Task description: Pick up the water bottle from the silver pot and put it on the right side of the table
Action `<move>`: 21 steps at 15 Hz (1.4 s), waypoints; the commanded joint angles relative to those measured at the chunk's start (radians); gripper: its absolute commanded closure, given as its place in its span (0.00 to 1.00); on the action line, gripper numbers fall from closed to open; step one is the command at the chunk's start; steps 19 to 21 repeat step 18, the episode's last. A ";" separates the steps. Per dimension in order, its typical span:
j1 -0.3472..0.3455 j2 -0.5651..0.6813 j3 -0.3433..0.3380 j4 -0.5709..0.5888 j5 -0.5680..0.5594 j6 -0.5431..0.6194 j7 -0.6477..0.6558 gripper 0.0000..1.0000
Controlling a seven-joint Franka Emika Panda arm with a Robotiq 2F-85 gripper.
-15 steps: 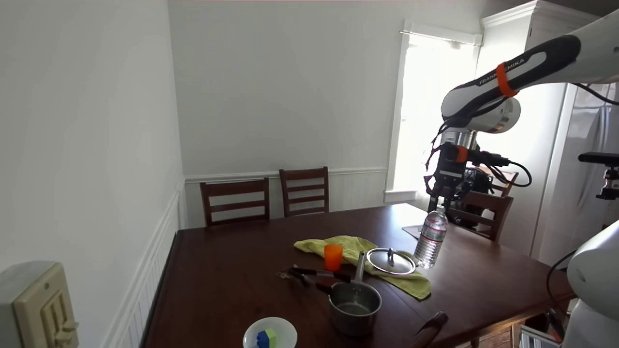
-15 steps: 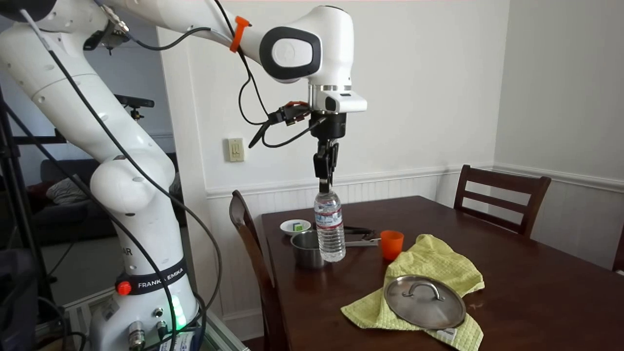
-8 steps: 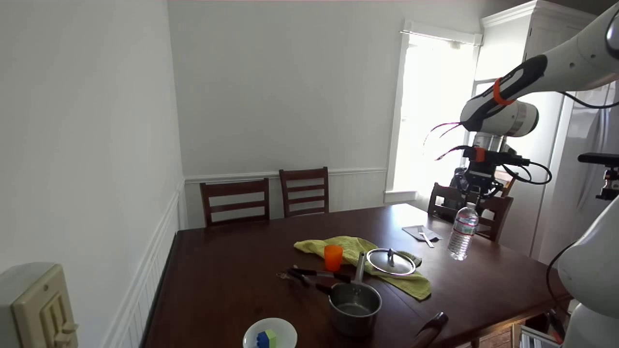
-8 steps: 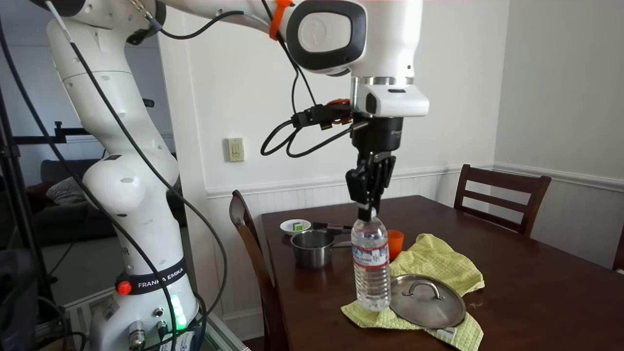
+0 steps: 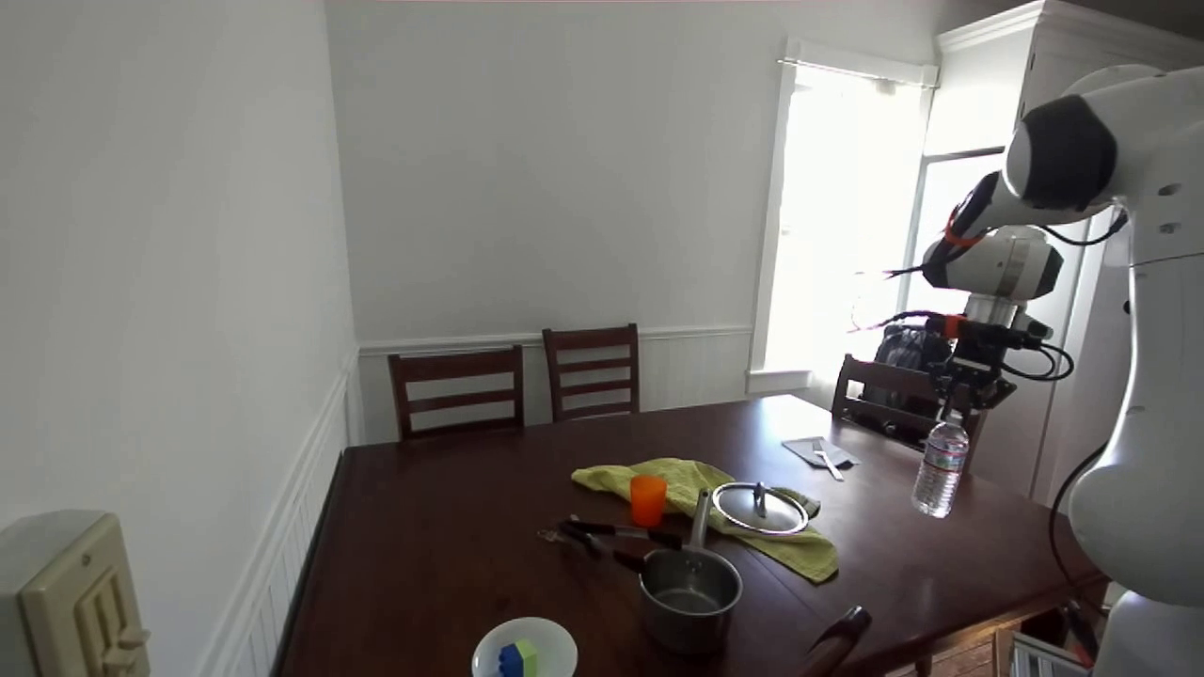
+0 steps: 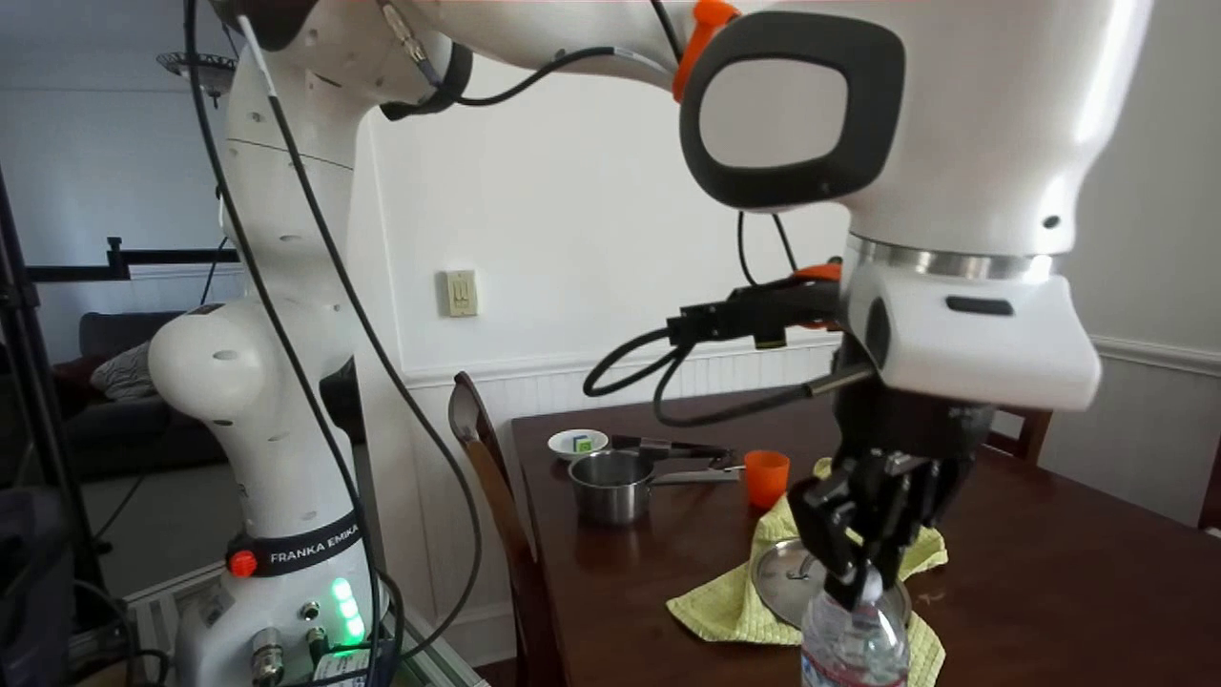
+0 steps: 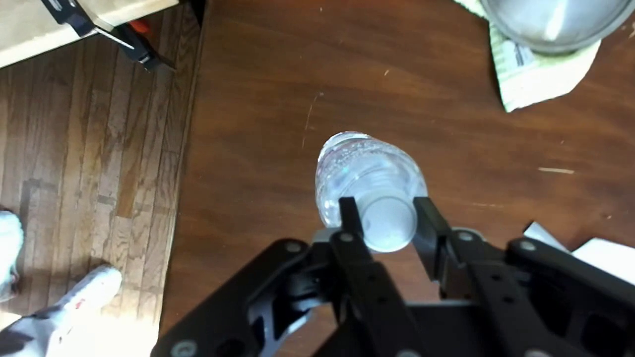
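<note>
Bottle (image 7: 367,163) and gripper (image 7: 381,215) meet at the neck: the jaws pinch it close by the cap (image 7: 389,225), one on either side. They are off to one side of the lid (image 5: 738,512), apart from it; in the wrist view the bottle shows nearer than the lid to the edge of the table (image 5: 451,527) beside the floor (image 7: 99,163). The bottle leans slightly, its base closer to the lid than its cap is in an exterior view. The base hangs clear of the table.

The lid rests handle up on the towel (image 5: 800,559). Near the lid, just beside the towel, stands the cup (image 5: 648,503). Farther from the lid, and upright, is the pot (image 5: 689,630), with a dark utensil (image 5: 621,532), hard to make out, lying next to it. Past the pot from the lid sits the bowl (image 5: 557,649), holding a blue and green block (image 5: 518,660). Roughly opposite the pot across the lid, the fork (image 5: 831,464) lies on the napkin (image 5: 802,449). Well apart from the lid, chairs (image 5: 456,367) stand around the table.
</note>
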 commanded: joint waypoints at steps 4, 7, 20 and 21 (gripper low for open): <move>-0.160 0.245 0.040 0.252 0.131 -0.136 0.150 0.92; -0.202 0.275 0.078 0.293 0.142 -0.160 0.201 0.44; -0.148 0.023 0.111 0.285 0.012 -0.133 0.176 0.01; -0.148 0.023 0.111 0.285 0.012 -0.133 0.176 0.01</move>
